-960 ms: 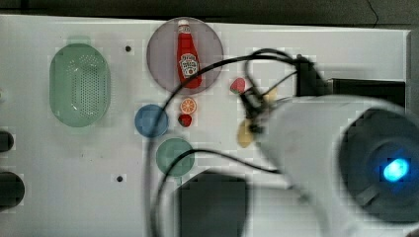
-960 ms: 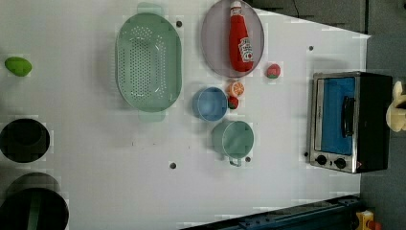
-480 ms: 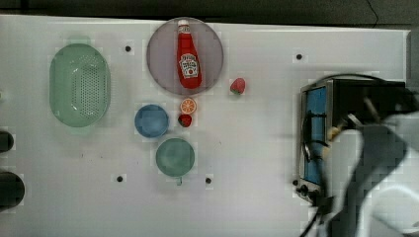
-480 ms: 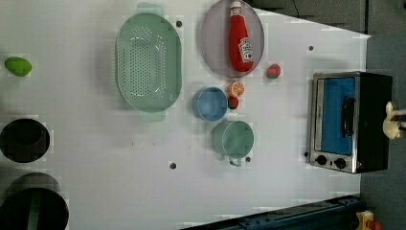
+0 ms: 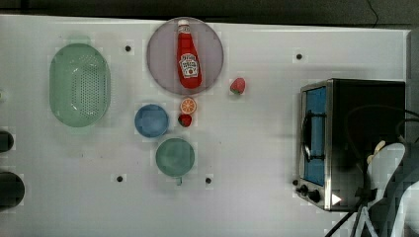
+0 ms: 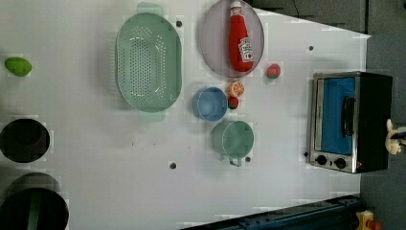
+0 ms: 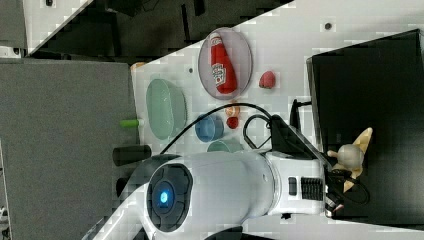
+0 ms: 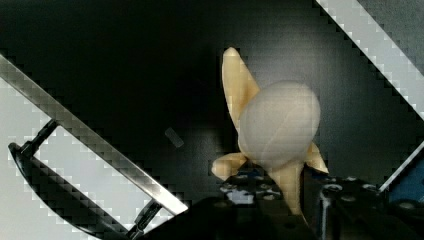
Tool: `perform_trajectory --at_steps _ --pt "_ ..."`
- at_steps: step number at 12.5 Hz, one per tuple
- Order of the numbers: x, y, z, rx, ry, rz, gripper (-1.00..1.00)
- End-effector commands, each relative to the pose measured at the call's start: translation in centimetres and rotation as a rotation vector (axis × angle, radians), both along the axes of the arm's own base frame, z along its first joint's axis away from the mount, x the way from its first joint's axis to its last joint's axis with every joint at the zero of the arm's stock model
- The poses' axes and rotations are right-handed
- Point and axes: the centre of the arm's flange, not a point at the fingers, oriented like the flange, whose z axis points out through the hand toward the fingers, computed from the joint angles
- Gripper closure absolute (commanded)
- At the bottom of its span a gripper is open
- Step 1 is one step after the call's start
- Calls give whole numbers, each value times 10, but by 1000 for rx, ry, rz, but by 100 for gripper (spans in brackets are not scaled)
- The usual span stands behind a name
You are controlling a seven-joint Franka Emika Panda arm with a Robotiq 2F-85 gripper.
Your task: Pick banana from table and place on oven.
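Gripping the pale yellow, half-peeled toy banana (image 8: 272, 135) by its lower end, the robot's gripper (image 8: 280, 192) holds the fruit over the black top of the boxy toaster oven (image 5: 368, 113). The wrist view shows the fingers closed on the peel, with the rounded cream tip and its yellow flaps standing clear above the dark oven surface. In the right view the banana (image 7: 352, 157) hangs at the end of the white arm above the oven (image 7: 370, 90), and in the left view it sits at the oven's right edge (image 6: 393, 136). Whether the fruit already touches the top cannot be told.

The main risk appears to be placement too near the rim: judged from the left view, the banana lies close to the oven's far side, so a release there could let the rounded toy roll off, away from the large white table (image 5: 257, 197). A release from height could also make the light fruit bounce or tip on its flaps. The black cables trailing over the oven might snag the arm on withdrawal.
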Motion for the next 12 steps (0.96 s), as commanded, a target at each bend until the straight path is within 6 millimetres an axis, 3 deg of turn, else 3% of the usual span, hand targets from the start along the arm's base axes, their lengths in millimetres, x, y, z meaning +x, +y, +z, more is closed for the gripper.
perform_trajectory --at_steps 1,5,7,9,12 --pt "38 30 37 -35 -69 167 -10" --pt "44 37 41 -34 -75 182 -98" --pt "52 50 59 -35 -91 208 -100" --pt "61 80 86 -5 -103 220 -100" --pt "68 166 129 70 -88 51 -100"
